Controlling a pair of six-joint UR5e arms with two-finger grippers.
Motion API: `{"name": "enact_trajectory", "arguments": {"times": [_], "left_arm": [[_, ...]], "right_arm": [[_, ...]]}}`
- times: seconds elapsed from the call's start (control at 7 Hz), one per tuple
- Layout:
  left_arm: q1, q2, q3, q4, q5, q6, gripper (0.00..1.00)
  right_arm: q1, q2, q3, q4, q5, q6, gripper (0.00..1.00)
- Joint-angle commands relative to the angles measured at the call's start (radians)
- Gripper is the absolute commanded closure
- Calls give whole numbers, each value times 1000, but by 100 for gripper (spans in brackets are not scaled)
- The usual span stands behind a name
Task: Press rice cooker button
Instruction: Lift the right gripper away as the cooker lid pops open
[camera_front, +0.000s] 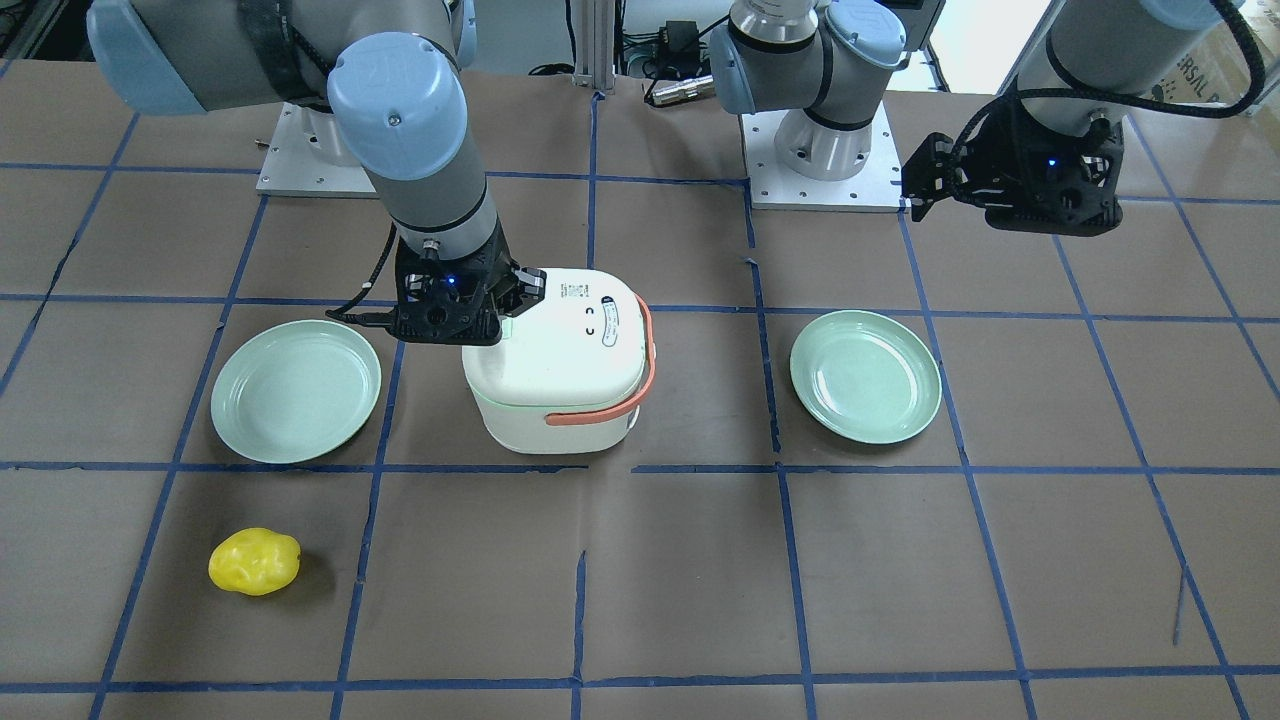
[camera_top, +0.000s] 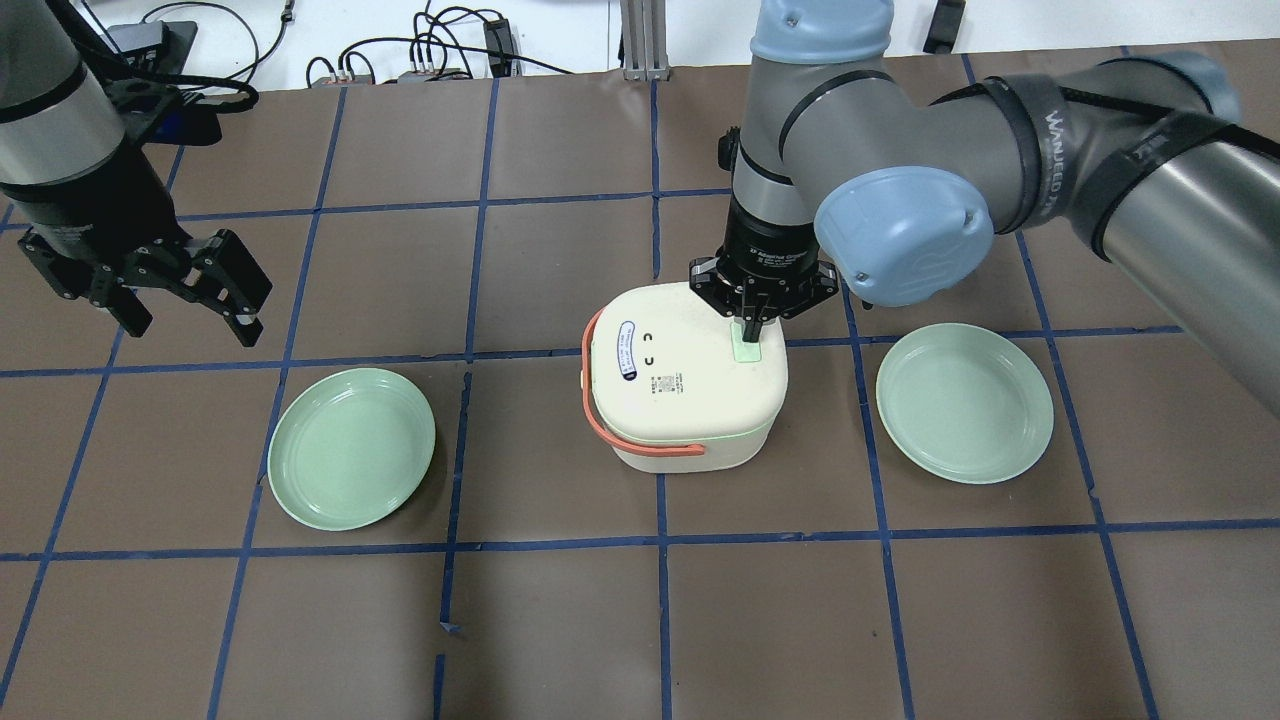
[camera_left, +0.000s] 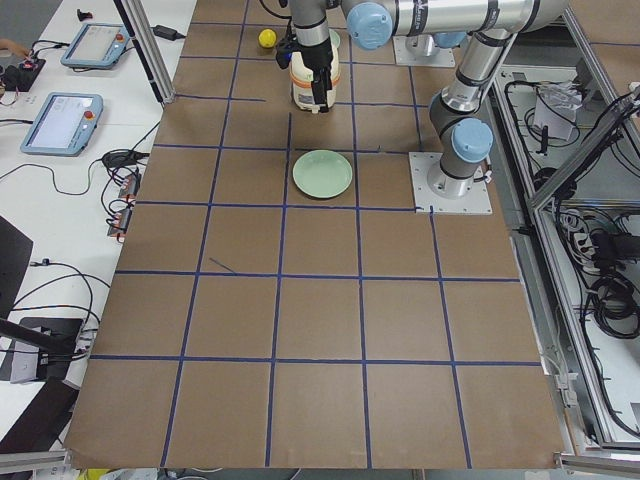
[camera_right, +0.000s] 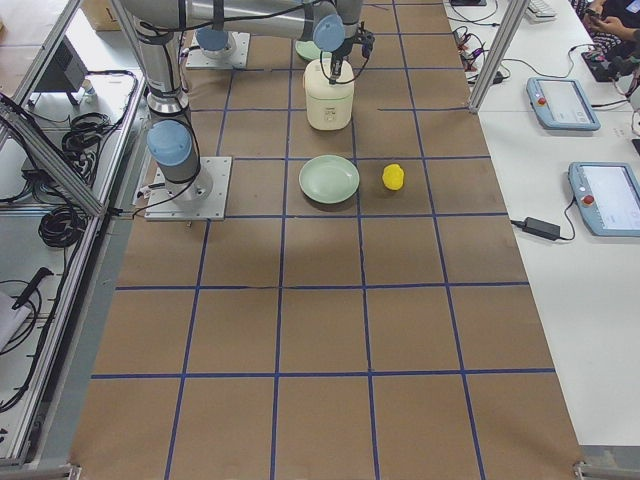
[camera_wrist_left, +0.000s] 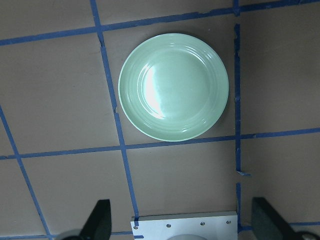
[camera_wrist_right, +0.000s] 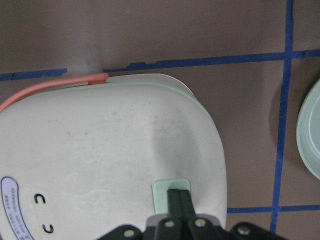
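Observation:
The white rice cooker stands mid-table with its lid down, its coral-orange handle toward my left side. It also shows in the front view. My right gripper points straight down with its fingers pressed together. Its fingertips rest on the mint-green button at the lid's edge, and the right wrist view shows the shut gripper on that button. My left gripper is open and empty, held above the table far to the left.
A green plate lies left of the cooker and another green plate lies right of it. A yellow fruit-like object lies near the operators' side. The left wrist view looks down on a green plate.

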Motion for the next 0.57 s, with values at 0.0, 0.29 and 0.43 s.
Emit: {"name": "enact_trajectory", "arguments": {"times": [0.0, 0.29, 0.43], "left_arm": [[0, 0, 0, 0, 0, 0, 0], [0, 0, 0, 0, 0, 0, 0], [0, 0, 0, 0, 0, 0, 0]], "right_arm": [[2, -16, -101, 17, -51, 6, 29], [-48, -13, -205, 110, -149, -19, 5], [-91, -16, -218, 124, -143, -82, 3]]}}
